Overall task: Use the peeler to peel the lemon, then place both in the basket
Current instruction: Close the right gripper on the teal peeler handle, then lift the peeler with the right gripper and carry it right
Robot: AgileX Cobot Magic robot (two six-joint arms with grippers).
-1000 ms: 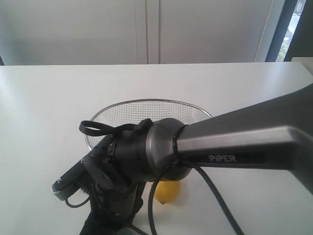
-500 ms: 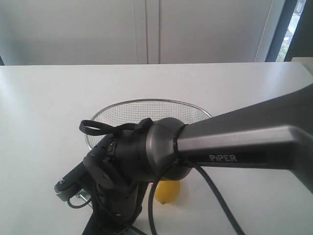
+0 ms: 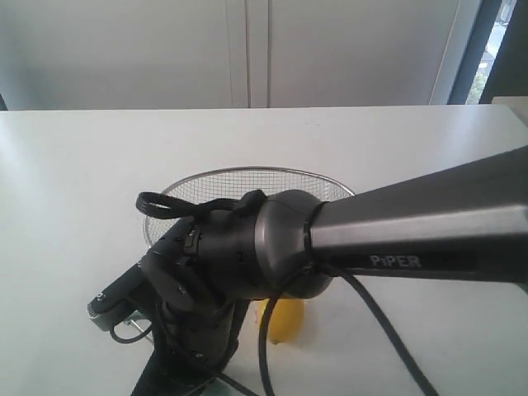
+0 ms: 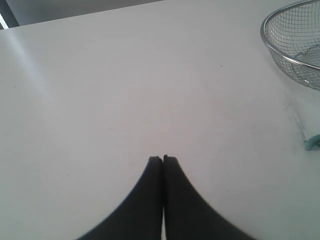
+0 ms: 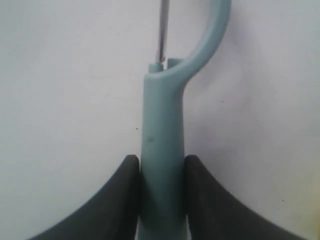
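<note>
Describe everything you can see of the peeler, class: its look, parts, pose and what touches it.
The peeler is pale teal and plastic-looking, with a straight slim handle that sweeps into a curved hooked head. A thin metal blade runs from a notch at the handle's top, alongside the hook. The right gripper is shut on the handle, one dark finger pressed to each side. The peeler is over the white table; whether it touches it cannot be told.

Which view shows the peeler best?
The right wrist view: the peeler fills the frame, handle clamped in the right gripper, curved head and blade visible. The exterior view hides it behind the arm; the left wrist view catches only a teal sliver, probably its tip.
</note>
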